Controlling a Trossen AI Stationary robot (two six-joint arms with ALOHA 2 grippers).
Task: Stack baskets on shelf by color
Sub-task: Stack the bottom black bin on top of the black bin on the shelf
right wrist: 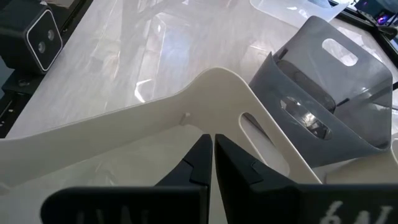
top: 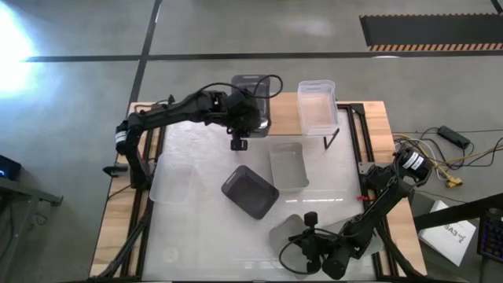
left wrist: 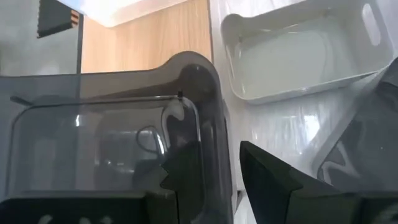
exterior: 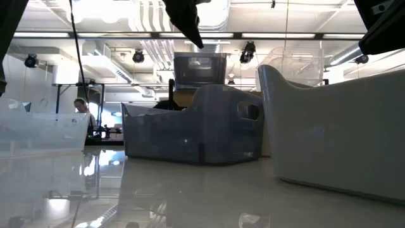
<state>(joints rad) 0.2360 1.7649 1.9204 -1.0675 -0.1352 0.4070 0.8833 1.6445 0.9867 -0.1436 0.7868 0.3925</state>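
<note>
My left gripper [top: 250, 118] is part open around the wall of a dark grey basket [top: 253, 101] over the left end of the light-wood shelf [top: 287, 116] at the table's far side. A clear basket [top: 317, 106] stands on the shelf's right end. On the table lie a light grey basket [top: 288, 165], a dark grey basket [top: 250, 191] and a clear basket [top: 173, 179]. My right gripper [top: 312, 236] is near the table's front edge, shut on nothing, above another light grey basket [top: 297, 229], which shows large in the low view [exterior: 335, 133]. My left gripper is about to grasp the dark grey basket by its near wall [left wrist: 214, 155], one finger [left wrist: 183, 180] inside and one [left wrist: 267, 180] outside. The fingers slant down from the left. Whether the basket's bottom rests on the shelf, I cannot tell. My right gripper has its two fingers [right wrist: 198, 163] close together at one wall of the light grey basket, beside the handle slot [right wrist: 249, 121]. The fingers do not hold the basket. The basket sits upright, its opening up.
The shelf's black legs [top: 332, 140] stand on the table's far part. The dark grey basket on the table lies turned askew between the two arms and also shows in the right wrist view [right wrist: 329, 106]. A person [exterior: 80, 107] sits far off in the room.
</note>
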